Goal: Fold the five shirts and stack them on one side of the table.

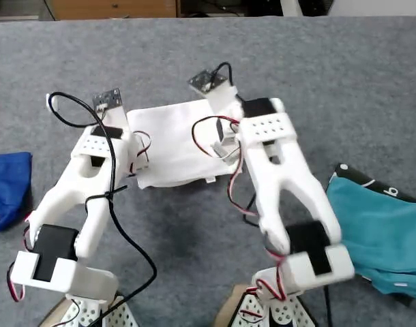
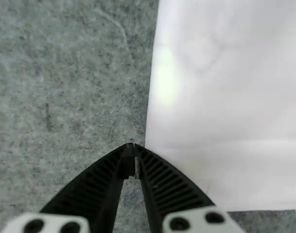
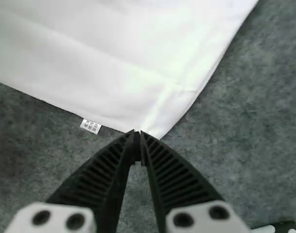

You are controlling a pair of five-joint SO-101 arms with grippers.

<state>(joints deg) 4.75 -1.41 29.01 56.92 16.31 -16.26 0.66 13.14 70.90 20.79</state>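
Left arm (image 1: 85, 184): base at the near edge of the worktop (image 1: 331, 82), reaching away from it to the left-hand side of the white shirt (image 1: 170, 143). In its wrist view the left tool (image 2: 131, 148) has its jaws brought fully together, tips meeting at the straight side edge of the shirt. Whether any cloth is caught between them cannot be told.

Right arm (image 1: 276, 170): base at the near edge, reaching away and bent over the right-hand part of the same shirt. In its wrist view the right tool (image 3: 137, 133) is likewise closed to a point, tips meeting at a corner of the shirt. A small label (image 3: 90, 126) sticks out from the hem just beside that corner. Whether the corner is pinched cannot be told.

White shirt: lies flat in a folded rectangle near the middle of the grey worktop, between the two arms. From above, both side edges are partly covered by the wrists and their cables, and the tips of both tools are hidden under the arms.

Blue shirt (image 1: 7, 187): bunched at the left edge of the worktop, well apart from the white one, cut off by the frame.

Teal shirt (image 1: 378, 231): loosely heaped at the right edge, beside the right arm's base, also cut off. A dark item (image 1: 358, 178) shows at its far side; what it is cannot be made out.
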